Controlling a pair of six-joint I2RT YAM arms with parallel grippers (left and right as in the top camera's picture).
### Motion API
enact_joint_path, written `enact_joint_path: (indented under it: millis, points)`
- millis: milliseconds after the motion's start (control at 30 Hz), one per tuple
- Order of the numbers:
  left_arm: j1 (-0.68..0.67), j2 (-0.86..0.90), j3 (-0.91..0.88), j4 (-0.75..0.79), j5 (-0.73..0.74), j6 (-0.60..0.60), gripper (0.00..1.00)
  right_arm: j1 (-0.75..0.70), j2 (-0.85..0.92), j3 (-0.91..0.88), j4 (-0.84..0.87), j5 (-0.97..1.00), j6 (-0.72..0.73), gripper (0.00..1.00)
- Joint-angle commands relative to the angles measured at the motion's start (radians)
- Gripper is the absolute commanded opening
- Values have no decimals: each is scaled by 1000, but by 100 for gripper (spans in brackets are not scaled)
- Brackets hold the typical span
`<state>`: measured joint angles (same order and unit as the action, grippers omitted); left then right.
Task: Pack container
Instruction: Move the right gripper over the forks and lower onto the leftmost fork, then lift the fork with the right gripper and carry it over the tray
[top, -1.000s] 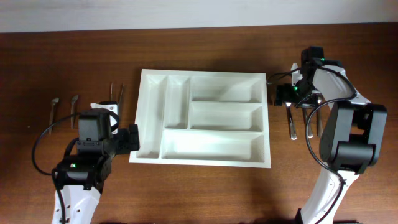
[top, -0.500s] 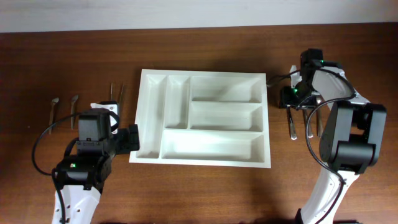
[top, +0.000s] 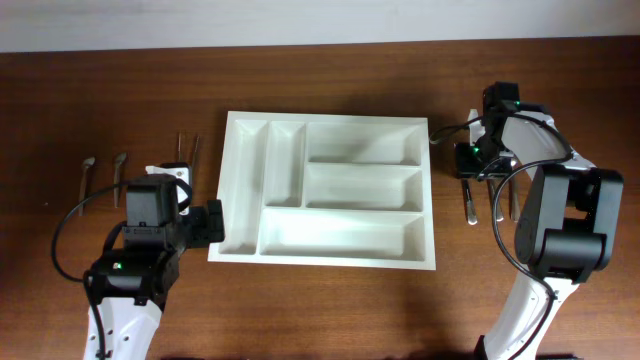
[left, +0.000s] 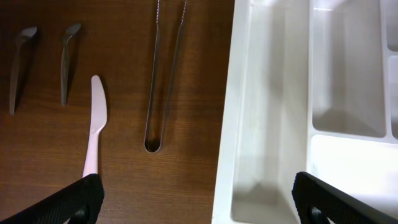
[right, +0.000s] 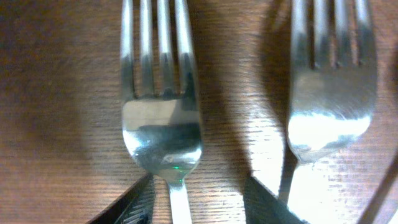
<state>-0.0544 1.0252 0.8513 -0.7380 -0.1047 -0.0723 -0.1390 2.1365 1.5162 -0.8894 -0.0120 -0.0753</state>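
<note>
The container (top: 245, 190) is a large white tray with five compartments, lying mid-table with nothing in it. My right gripper (top: 468, 163) hangs low over the forks to its right. In the right wrist view, its two dark fingers (right: 135, 204) straddle the neck of the left fork (right: 160, 124). The left finger is close to the neck and a gap remains on the right side. A second fork (right: 329, 93) lies beside it. My left gripper (left: 199, 208) stands wide open over the tray's left rim (left: 233, 124), holding nothing.
Left of the tray lie metal tongs (left: 165, 81), a pale plastic knife (left: 93, 130) and two small spoons (left: 18, 62). The fork handles (top: 466, 200) stretch toward the front edge at the right. Both arm bases stand at the near edge.
My right gripper has shifted slightly toward the near edge and lower over the forks, and its jaws have narrowed around one fork's neck. The left arm has not moved.
</note>
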Motion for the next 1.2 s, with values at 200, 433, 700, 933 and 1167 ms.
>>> enact_joint_path:
  millis: [200,433,700,933,1167]
  points:
    - [-2,2,18,3,-4,-6,99,-4,30,-42,-7,4,5,16]
    - [-2,2,18,4,-4,-6,99,-4,30,-42,-7,1,5,8]
    - [-2,2,18,4,-4,-6,99,-4,18,10,-59,-2,5,4]
    - [-2,2,18,4,-4,-6,99,10,-43,241,-225,-2,0,4]
    - [-2,2,18,4,-4,-6,99,156,-83,496,-425,-31,-183,4]
